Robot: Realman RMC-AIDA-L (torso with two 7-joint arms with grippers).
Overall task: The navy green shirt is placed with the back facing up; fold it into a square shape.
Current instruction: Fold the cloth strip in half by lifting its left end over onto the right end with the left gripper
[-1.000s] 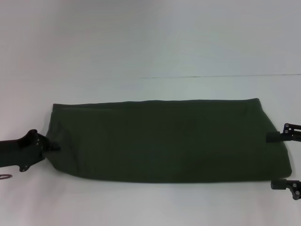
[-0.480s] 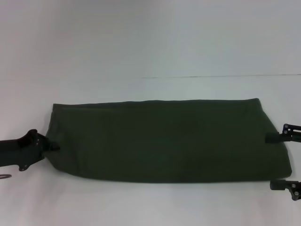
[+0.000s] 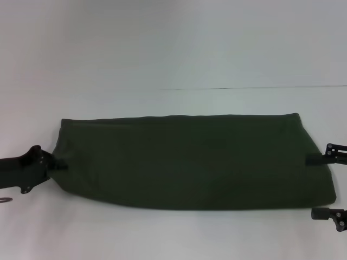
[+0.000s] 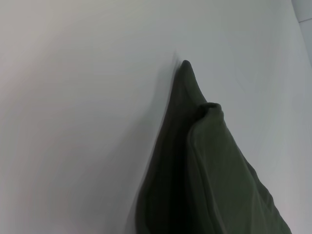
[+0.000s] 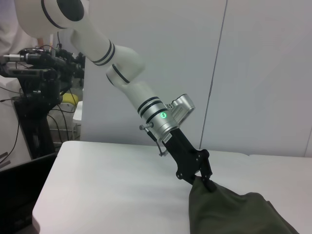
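Observation:
The navy green shirt (image 3: 190,160) lies folded into one long band across the white table (image 3: 173,65). My left gripper (image 3: 58,163) sits at the band's left end, shut on the fabric. The right wrist view shows this same left gripper (image 5: 207,184) pinching the shirt (image 5: 234,214) and lifting that end slightly. At the band's right end my right gripper (image 3: 319,186) is open, one black finger (image 3: 314,158) at the far side and the other near the front corner. In the left wrist view only the shirt's layered edge (image 4: 209,165) is visible.
White tabletop surrounds the shirt in front and behind. In the right wrist view, a table edge (image 5: 44,190) drops off beside dark equipment and cables (image 5: 34,78). A seam line (image 3: 255,87) crosses the table behind the shirt.
My left gripper has shifted slightly leftward and away from me, drawing the shirt's left end with it. The right gripper has barely moved.

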